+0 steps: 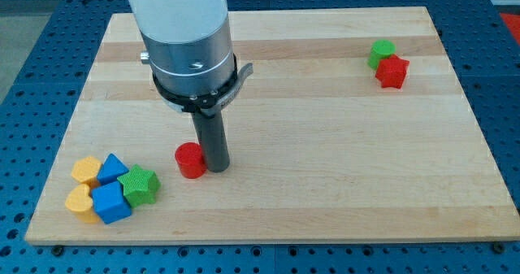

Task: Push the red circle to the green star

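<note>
**Red circle a short push from the green star**

Red circle (pixel 191 160) touches my tip (pixel 216 168), a bare rod with nothing to grip, on the tip's left. The push seems under way; next I should drive left and slightly down to the green star (pixel 139 185). Bare board lies between them, and the bottom edge is near.

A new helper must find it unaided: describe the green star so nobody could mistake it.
Start at the wooden board and go to the cluster of blocks in the corner at the view's bottom left. The green star sits at that cluster's right edge, touching the blue cube. It is the only green block there; the other green block lies far off at the view's top right.
</note>
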